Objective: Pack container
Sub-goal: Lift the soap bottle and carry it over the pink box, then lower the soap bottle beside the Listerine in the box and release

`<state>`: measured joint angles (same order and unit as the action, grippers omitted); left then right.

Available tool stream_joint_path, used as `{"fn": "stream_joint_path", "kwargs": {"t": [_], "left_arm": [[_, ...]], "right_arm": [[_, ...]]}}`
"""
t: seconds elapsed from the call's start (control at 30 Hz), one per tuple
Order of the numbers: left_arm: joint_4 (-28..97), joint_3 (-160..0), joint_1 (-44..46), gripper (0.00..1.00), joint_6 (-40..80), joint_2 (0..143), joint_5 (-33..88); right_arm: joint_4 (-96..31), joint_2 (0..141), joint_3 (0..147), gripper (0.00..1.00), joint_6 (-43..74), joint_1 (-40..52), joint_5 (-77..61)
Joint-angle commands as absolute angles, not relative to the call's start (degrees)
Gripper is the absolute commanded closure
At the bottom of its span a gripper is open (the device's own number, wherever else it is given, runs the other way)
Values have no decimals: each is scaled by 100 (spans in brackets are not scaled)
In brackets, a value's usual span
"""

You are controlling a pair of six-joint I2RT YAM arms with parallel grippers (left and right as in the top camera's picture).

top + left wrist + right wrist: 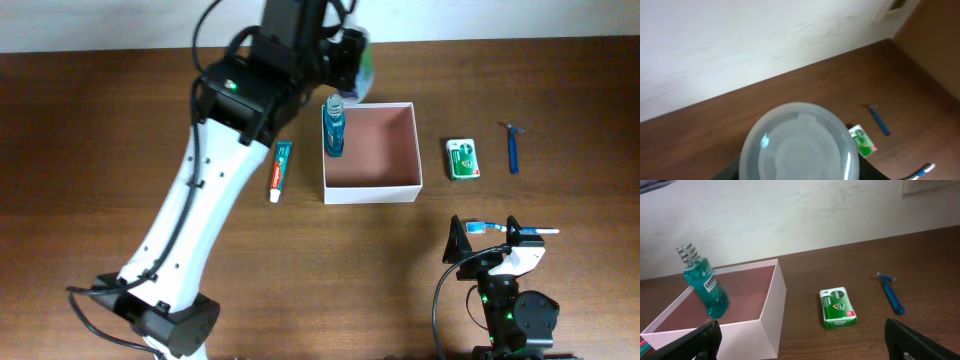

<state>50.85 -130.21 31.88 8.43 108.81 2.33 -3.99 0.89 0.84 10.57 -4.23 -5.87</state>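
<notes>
The container (404, 184) is a square white-walled box with a pinkish-brown inside, at the table's middle; it also shows in the right wrist view (771, 311). A teal mouthwash bottle (333, 130) leans against its left wall inside (705, 287). My left gripper (340, 60) is above the box's far left corner, shut on a round clear jar (800, 145) that fills the lower middle of the left wrist view and hides the fingers (800, 176). My right gripper (485, 240) is open and empty (802, 347), near the front edge, facing the box.
A toothpaste tube (281, 170) lies left of the box. A green soap pack (462, 158) (838, 308) and a blue razor (514, 148) (891, 294) lie to its right. A toothbrush (505, 229) lies by the right gripper.
</notes>
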Motion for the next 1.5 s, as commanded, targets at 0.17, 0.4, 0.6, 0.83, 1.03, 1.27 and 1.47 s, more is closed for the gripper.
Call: {"fn": "stream_joint_path", "kwargs": {"t": [0.17,0.4,0.6,0.83,1.03,1.27,1.47], "left_arm": [[4742,-13205,3699,93,937,11257,-336],[4600,-13205,3771,94,980,11837,-449],[4390,-13205,3771,93,978,12084,-631],[4488,-13205,3771,93,976,12339,-847],[4508,-13205,3771,93,978,12597,-843],[4519,-13205,3771,92,978,12728,-847],[4936,-13205,3771,93,978,12763,-1098]], "right_arm": [[-399,25,32,1,1083,-370,-537],[-399,25,32,2,1083,-370,-537],[-399,25,32,1,1083,-370,-537],[-399,25,32,1,1083,-370,-537],[-399,25,32,1,1083,-370,-537],[-399,25,32,1,1083,-370,-537],[-399,25,32,1,1083,-370,-537]]}}
